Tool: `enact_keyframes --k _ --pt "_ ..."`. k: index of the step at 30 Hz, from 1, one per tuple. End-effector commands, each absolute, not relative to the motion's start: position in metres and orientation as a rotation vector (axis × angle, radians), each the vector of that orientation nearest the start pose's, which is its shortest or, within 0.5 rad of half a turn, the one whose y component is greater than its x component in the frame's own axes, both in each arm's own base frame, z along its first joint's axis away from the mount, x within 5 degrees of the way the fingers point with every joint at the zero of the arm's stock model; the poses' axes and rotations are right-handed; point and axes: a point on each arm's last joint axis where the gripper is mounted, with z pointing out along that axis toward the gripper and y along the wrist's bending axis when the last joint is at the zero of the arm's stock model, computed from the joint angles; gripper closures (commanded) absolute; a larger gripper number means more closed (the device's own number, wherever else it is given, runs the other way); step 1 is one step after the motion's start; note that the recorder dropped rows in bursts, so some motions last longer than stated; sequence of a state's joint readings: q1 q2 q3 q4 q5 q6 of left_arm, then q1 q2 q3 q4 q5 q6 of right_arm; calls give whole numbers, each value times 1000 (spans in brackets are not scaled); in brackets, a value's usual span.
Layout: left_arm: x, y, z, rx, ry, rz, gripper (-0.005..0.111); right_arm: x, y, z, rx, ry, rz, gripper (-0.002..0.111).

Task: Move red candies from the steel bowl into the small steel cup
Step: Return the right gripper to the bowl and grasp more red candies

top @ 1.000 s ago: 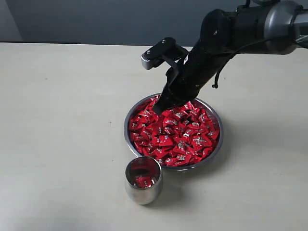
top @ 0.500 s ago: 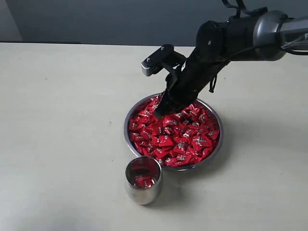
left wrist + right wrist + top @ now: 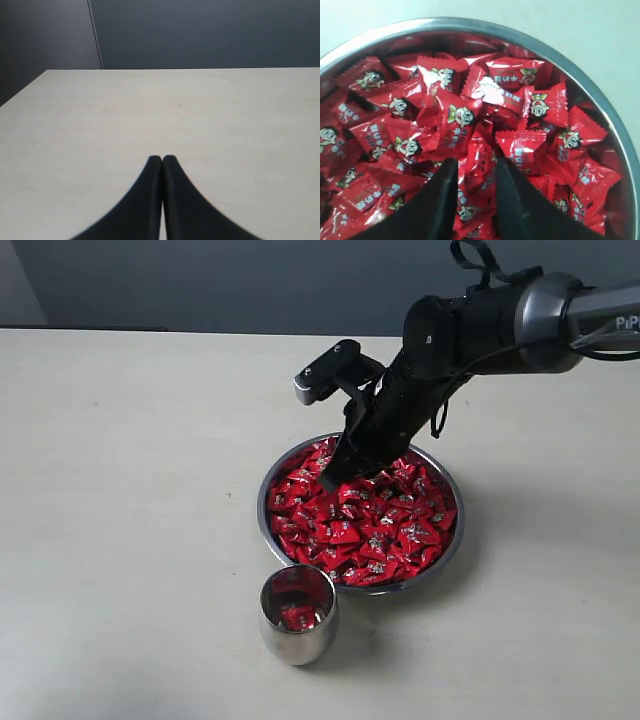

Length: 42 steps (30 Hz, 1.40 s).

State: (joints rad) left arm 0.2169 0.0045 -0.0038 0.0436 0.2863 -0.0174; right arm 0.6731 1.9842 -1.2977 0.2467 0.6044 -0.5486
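**Exterior view.** One steel bowl [image 3: 262, 520] sits mouth-up on the desk [image 3: 130, 490], filled with red candies [image 3: 380, 525] too many to count. The wrappers lie flat and point every way, with no shared long axis. One small steel cup [image 3: 295, 640] stands upright, long axis vertical and mouth up, just beside the bowl at its 7 o'clock. Red shows inside the cup, but the number of candies there cannot be told. The right arm [image 3: 500, 320] slopes down from 2 o'clock, and the letters "PiP" are cut off at the frame edge. The right hand [image 3: 330, 480] meets the pile in the bowl's 10 to 11 o'clock sector.

**Left wrist view.** The left hand [image 3: 162, 159] is closed, tips pressed together and holding nothing, above the desk [image 3: 200, 110].

**Right wrist view.** The right hand [image 3: 476, 167] has its two dark fingers [image 3: 440, 200] parted about one candy's width over the red candies [image 3: 455, 120] inside the steel bowl [image 3: 445, 22]. Nothing is clamped between them. Each wrapper carries a cartoon face and white characters too small to read.
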Motion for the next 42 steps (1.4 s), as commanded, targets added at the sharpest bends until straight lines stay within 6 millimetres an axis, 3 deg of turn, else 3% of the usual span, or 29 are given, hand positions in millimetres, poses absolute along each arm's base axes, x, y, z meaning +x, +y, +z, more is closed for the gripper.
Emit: enact_keyframes --k 1,18,20,25,31,42 --pt "53 13 187 -181 1762 186 106 307 263 160 -1379 2394 281 81" --pt "53 13 187 -181 1762 186 106 308 264 152 -1373 2410 286 82" --pt "53 13 187 -181 1762 186 106 308 264 152 -1373 2410 286 85" --pt "53 13 187 -181 1762 186 106 308 264 152 -1369 2402 283 109" --pt "53 13 187 -181 1762 186 106 309 264 153 -1367 2393 278 109" --pt "53 13 187 -181 1762 186 106 307 252 194 -1303 2356 165 109"
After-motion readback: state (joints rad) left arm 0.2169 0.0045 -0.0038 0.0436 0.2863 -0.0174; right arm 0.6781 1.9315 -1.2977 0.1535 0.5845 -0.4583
